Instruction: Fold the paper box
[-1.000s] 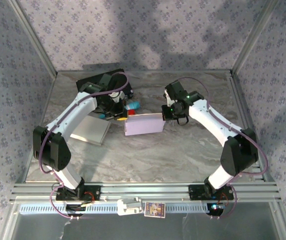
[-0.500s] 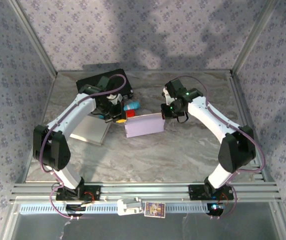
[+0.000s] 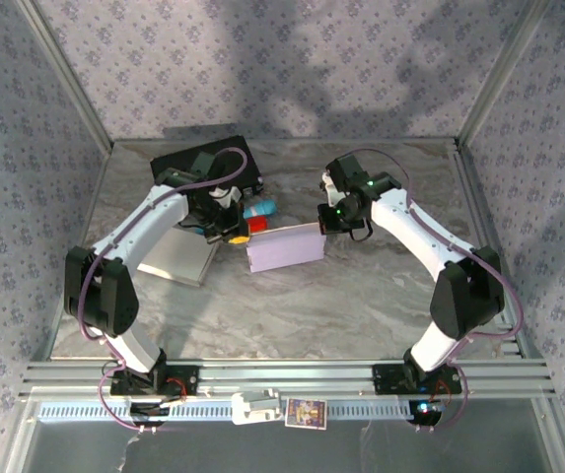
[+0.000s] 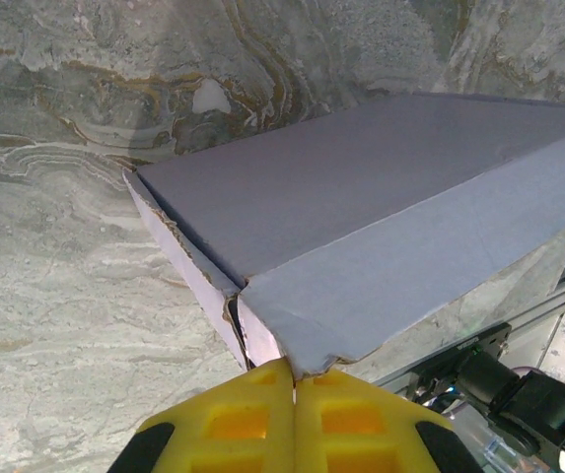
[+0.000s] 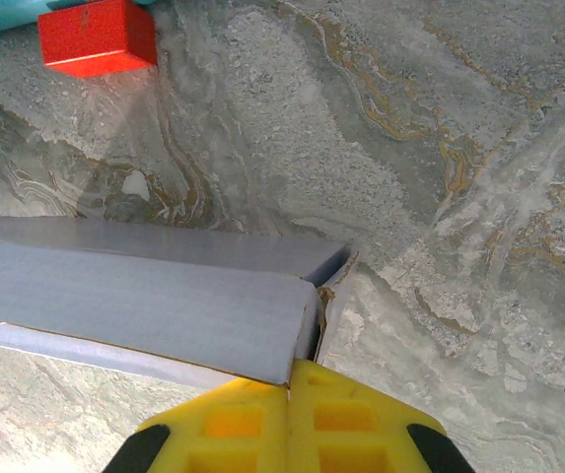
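At the left of the overhead view, the left gripper [image 3: 235, 235] has its yellow fingers [image 4: 233, 424] clenched together, pinching the thin card wall at the left end corner of the paper box [image 3: 284, 246]. The lavender box lies across the middle of the marble table [image 3: 361, 305], between your two arms. A red block [image 5: 97, 36] sits just behind it. At the right, the right gripper [image 3: 327, 219] is likewise clamped tight on the box's right end corner.
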### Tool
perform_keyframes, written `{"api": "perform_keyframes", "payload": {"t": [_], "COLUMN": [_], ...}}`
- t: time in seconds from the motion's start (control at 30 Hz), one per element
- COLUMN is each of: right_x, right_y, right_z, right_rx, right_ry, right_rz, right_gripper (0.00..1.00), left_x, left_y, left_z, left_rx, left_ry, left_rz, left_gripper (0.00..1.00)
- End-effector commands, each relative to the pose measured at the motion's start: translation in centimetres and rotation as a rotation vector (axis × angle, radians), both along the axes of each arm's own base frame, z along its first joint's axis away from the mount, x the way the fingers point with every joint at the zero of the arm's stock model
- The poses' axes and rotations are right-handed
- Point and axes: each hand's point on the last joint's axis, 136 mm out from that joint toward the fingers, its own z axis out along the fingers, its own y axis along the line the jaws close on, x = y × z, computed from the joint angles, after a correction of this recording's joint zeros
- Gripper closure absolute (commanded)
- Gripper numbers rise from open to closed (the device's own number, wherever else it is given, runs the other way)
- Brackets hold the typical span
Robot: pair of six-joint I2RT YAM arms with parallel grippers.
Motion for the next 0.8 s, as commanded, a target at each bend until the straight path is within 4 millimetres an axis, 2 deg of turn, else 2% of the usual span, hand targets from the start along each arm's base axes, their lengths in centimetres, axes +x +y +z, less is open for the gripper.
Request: {"api": "perform_keyframes", "payload": {"t": [0.0,0.37,0.67,0.7,0.77], "right_x": [-1.0,-1.2,-1.8,-1.8,-1.8], "right_y": [2.0,2.0,1.4,1.4,1.4], "right_z": [0.0,-0.4,-0.7,-0.4,0.2], "right_rx": [0.056,0.042,0.034,0.038,0.057], "right_ry": [0.043,-0.027,-0.031,-0.033,-0.031], "right_rz": [0.057,0.081,0.066,0.056,0.029], "right_gripper": [1.0,1.0,1.0,0.98,0.87], "left_x": [-0.1,-0.6,-1.6,-1.6,-1.6], "left_y": [-1.2,-0.8,-0.2,-0.2,-0.2], "left_z": [0.9,-0.8,-2.4,-2.4,-2.4], "left_rx": [-0.067,-0.081,-0.039,-0.035,-0.024], "left_ry": [-0.06,-0.16,-0.138,-0.138,-0.142], "left_rz": [-0.052,-0.102,-0.119,-0.12,-0.12], "left_gripper": [1.0,1.0,1.0,1.0,1.0]}}
